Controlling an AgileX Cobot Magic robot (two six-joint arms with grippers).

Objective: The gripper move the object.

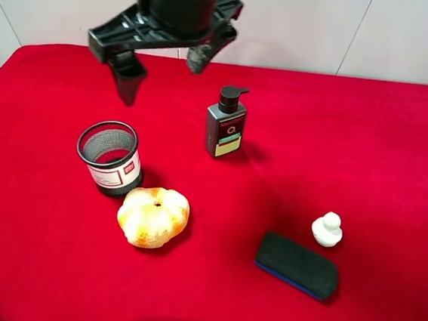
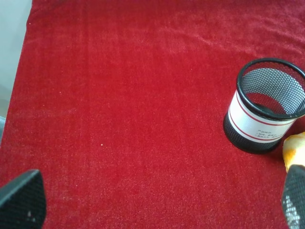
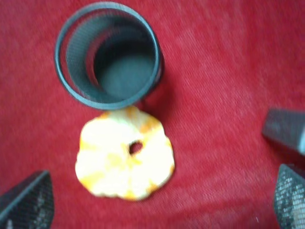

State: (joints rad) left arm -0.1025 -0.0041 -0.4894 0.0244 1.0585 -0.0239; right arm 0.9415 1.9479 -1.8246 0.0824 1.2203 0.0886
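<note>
The object, a black wire-mesh pen cup [image 1: 108, 156] with a white label and a small red mark, stands upright on the red cloth at the left. From straight above, the right wrist view shows the cup [image 3: 108, 55] to be empty. The black claw of my right gripper [image 1: 159, 64] hangs high above the table, fingers splayed open and holding nothing. In its own view the right gripper [image 3: 157, 191] has fingertips at both lower corners. My left gripper [image 2: 157, 200] is open low over bare cloth, with the cup [image 2: 267, 107] apart from it to one side.
An orange and cream pumpkin-shaped toy [image 1: 152, 217] touches the cup's front right. A dark pump bottle [image 1: 226, 124] stands mid-table. A small white duck [image 1: 327, 229] and a black eraser block [image 1: 296, 265] lie at the front right. The red cloth [image 1: 367, 145] covers the table.
</note>
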